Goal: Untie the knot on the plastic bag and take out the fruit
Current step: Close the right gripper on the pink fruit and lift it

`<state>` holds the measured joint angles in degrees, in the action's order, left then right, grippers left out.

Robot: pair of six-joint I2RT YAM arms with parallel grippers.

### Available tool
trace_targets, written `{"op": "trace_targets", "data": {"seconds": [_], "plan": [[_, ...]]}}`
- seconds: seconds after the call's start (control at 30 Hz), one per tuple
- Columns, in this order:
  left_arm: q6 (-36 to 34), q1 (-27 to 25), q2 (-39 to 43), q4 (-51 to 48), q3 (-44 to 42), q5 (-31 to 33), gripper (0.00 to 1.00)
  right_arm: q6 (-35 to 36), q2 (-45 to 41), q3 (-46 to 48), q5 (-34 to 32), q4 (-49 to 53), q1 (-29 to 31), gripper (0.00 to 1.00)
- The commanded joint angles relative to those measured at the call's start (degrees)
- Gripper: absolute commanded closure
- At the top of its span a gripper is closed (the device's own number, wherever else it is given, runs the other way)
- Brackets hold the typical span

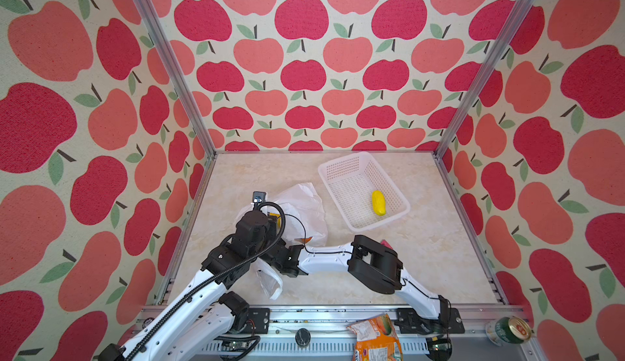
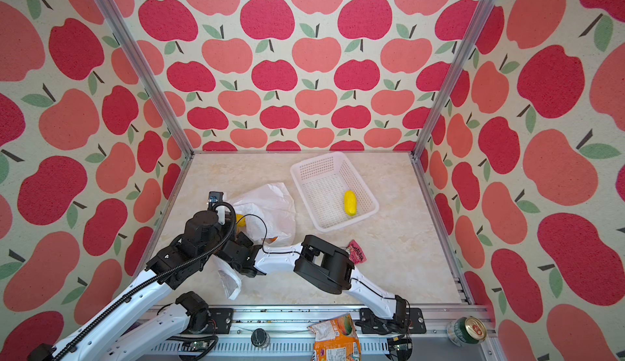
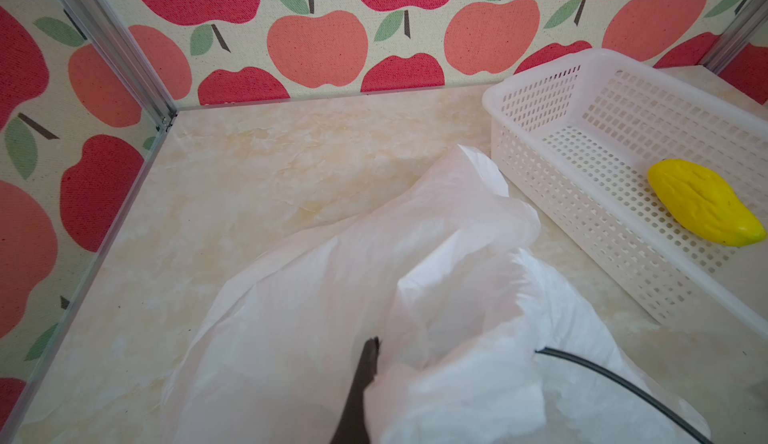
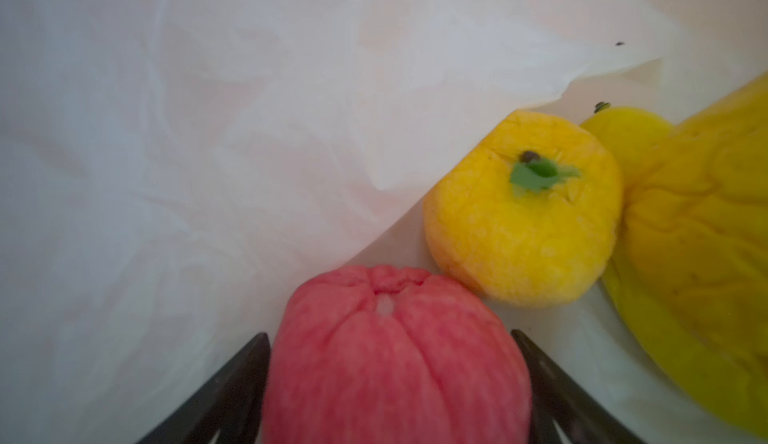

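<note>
Right wrist view: right gripper inside plastic bag, jaws wide, both fingers against red fruit.
Arm pose: right arm reaches left across table front.
Left wrist view: left gripper clamped on bag film, tips mostly covered.
Bag spot: left of table middle.
Hidden: right gripper in both top views.

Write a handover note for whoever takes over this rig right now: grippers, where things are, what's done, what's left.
Left gripper: shut, pinching a fold of the plastic bag.
Right gripper: inside the bag, jaws against both sides of a red apple.
Done: bag open, no knot shows; one yellow mango lies in the white basket.
Left: lift out the apple, then the orange and yellow fruit beside it.
</note>
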<state>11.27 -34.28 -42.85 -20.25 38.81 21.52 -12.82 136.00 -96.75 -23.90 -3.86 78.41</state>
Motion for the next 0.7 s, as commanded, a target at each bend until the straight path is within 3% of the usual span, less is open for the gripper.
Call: {"op": "trace_targets", "data": {"seconds": [0.0, 0.3, 0.67], "plan": [[0.51, -0.18, 0.22, -1.2, -0.4, -0.8, 1.0, -1.09, 2.07, -2.31, 0.89, 2.97, -2.29, 0.18], [0.59, -0.25, 0.23, -1.28, -0.38, -0.47, 1.0, -0.19, -3.56, 4.7, -0.81, -1.24, -2.01, 0.5], [1.09, 0.0, 0.4, -1.65, -0.49, 0.29, 1.0, 0.95, -19.02, 27.69, -7.08, -17.56, -0.99, 0.62]]}}
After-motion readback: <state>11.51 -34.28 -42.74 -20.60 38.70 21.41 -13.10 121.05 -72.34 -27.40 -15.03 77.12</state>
